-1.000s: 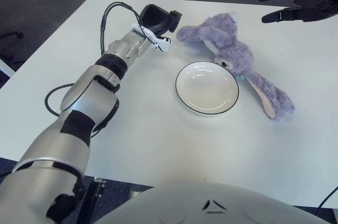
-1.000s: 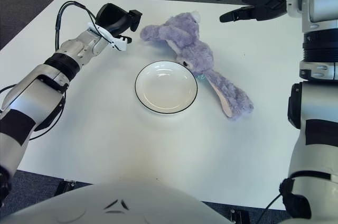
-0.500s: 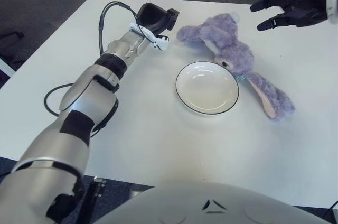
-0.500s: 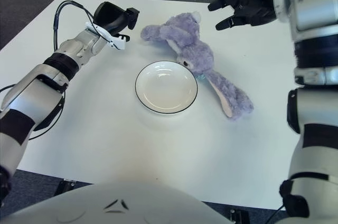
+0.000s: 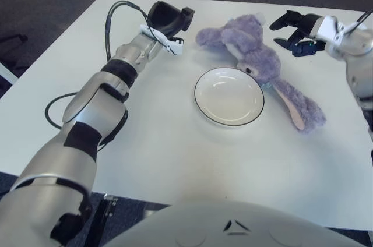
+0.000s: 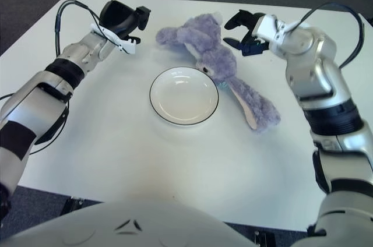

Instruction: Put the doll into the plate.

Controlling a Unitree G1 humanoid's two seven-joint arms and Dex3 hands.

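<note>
A purple plush doll (image 5: 256, 55) lies on the white table, stretched from upper left to lower right along the far and right side of the plate. The white plate (image 5: 228, 96) with a thin dark rim stands beside it and holds nothing. My right hand (image 6: 240, 30) hovers just right of the doll's head, fingers spread, touching nothing. My left hand (image 5: 169, 18) shows at the far left of the doll, its black fingers curled and holding nothing.
The white table (image 5: 175, 159) spreads around the plate, with its near edge at the bottom and its left edge by my left arm. Black cables (image 5: 111, 20) loop off my left forearm. Dark carpet lies beyond the table.
My right hand has come down and leftward from the upper right corner to just beside the doll's head. The left hand has edged slightly up and away. Doll and plate have not moved.
</note>
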